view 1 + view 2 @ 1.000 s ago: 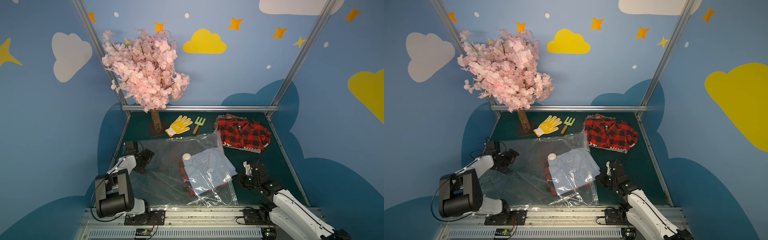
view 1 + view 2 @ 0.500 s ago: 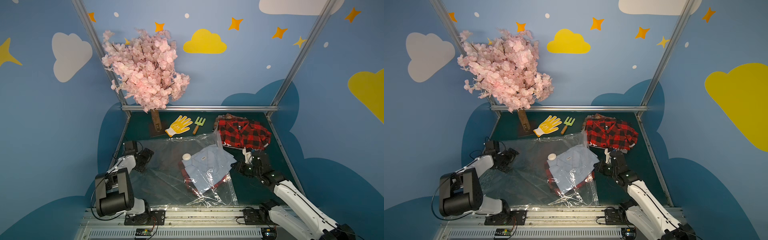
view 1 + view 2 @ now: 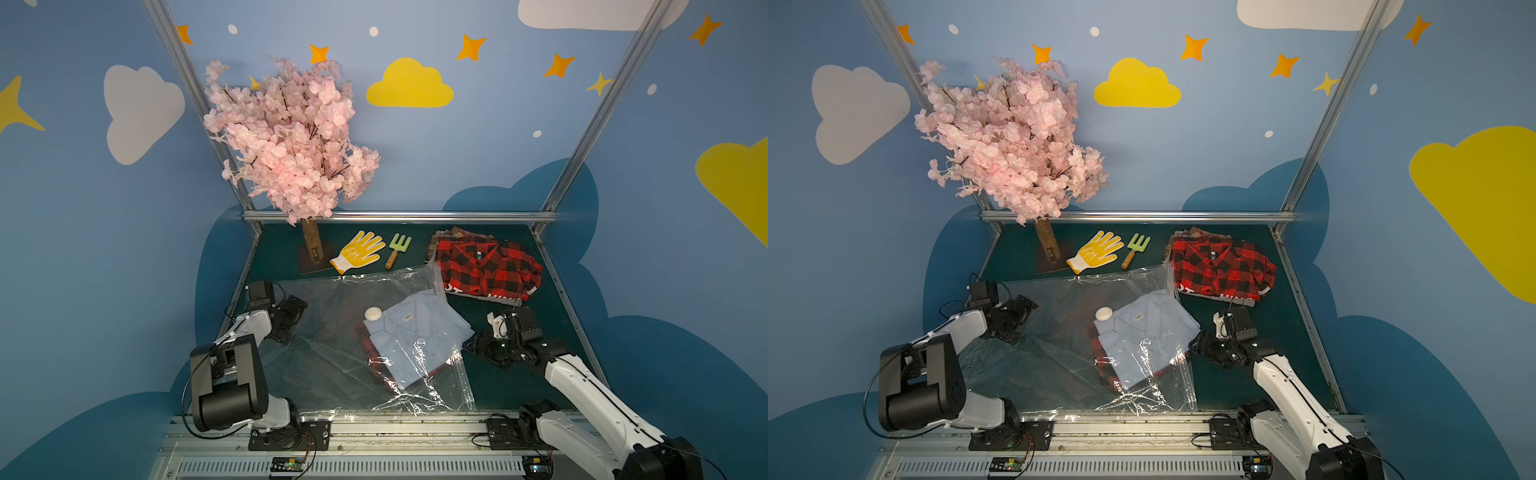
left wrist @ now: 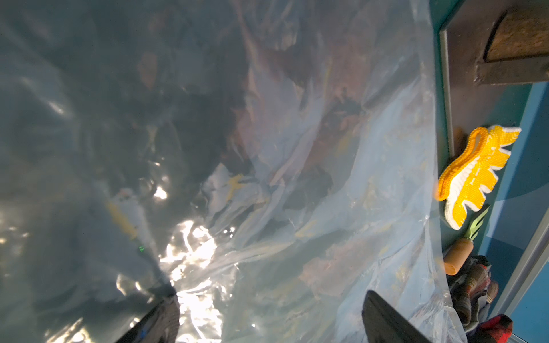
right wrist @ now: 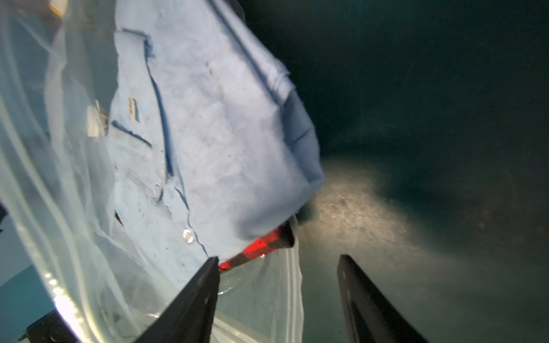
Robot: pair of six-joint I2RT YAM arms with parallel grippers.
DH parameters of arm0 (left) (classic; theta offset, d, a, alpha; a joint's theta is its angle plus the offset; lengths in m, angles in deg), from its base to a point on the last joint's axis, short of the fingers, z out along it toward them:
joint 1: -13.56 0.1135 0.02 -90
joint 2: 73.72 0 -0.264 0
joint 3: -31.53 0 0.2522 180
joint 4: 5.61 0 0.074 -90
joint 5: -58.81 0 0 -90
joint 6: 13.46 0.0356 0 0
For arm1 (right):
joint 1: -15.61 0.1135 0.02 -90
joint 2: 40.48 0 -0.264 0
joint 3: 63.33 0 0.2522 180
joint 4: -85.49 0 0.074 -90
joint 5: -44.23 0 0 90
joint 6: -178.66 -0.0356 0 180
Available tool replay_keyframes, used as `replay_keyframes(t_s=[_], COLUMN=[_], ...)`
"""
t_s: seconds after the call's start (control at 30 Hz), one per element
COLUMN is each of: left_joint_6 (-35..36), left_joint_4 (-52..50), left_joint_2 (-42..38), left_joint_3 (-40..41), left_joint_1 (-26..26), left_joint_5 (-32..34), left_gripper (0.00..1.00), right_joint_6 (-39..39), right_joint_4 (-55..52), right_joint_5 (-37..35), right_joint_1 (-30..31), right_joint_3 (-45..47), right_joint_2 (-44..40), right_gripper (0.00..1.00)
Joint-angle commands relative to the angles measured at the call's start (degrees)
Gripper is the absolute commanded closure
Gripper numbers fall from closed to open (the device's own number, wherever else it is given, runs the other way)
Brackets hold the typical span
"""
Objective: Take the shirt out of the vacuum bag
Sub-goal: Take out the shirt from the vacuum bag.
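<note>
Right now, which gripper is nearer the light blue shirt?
Right. The right gripper is beside a corner of the light blue shirt, at the mouth of the vacuum bag; the left gripper is at the bag's opposite edge.

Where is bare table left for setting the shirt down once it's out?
Best: bare mat at the near right, between the bag's edge and the right arm. A smaller patch lies between the blue shirt, the plaid pile and the right gripper. Crowded: the far edge, with trunk, glove and fork; the bag covers the middle and left.
</note>
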Motion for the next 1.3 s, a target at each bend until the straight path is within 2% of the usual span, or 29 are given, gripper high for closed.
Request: replay_keyframes(t_s=[0.0,0.13,0.27,0.33,0.37,0.67,0.8,0.9,0.97,1.1,1.27], left_joint_6=[1.5,1.7,1.5,1.3,1.3,2.1,2.1,2.2,2.3,2.4,2.5], left_joint_4=[-3.7,-3.7,-3.1,-2.8,-2.8,-2.8,-2.5,-2.4,-2.4,-2.4,-2.1], left_joint_2=[4.9,4.8,5.0,4.9,4.8,4.4,4.6,4.6,4.7,4.7,5.0], left_joint_3=[4.2,4.3,4.6,4.8,4.9,5.1,5.1,5.1,5.1,5.1,5.0], left_joint_1=[0.0,0.0,0.0,0.0,0.0,0.0,0.2,0.2,0.2,0.3,0.3], left_joint_5=[2.5,2.2,1.4,1.0,1.0,1.0,-0.4,-0.8,-0.9,-1.0,-1.1], left_gripper=[0.04,0.04,0.03,0.03,0.03,0.03,0.03,0.02,0.02,0.02,0.02], right_joint_6=[7.5,13.0,13.2,19.6,19.9,17.6,14.6,14.3,13.2,12.1,13.3], right_joint_4=[-2.3,2.0,8.6,5.0,5.0,9.5,15.4,16.2,17.4,17.2,13.0], right_joint_5=[1.2,6.0,20.3,28.3,29.9,32.5,36.4,36.4,36.4,36.1,35.6], right_joint_1=[-3.8,-9.2,-13.9,-15.5,-15.8,-15.8,-13.2,-11.0,-10.8,-10.7,-9.2], right_joint_3=[-4.6,-9.4,-13.5,-18.2,-19.0,-16.5,-14.9,-15.0,-14.6,-15.0,-17.5], right_joint_2=[4.1,12.2,24.2,31.7,34.9,41.3,43.0,44.5,44.3,41.8,39.9], right_gripper=[0.30,0.26,0.24,0.24,0.23,0.22,0.22,0.23,0.28,0.45,0.76])
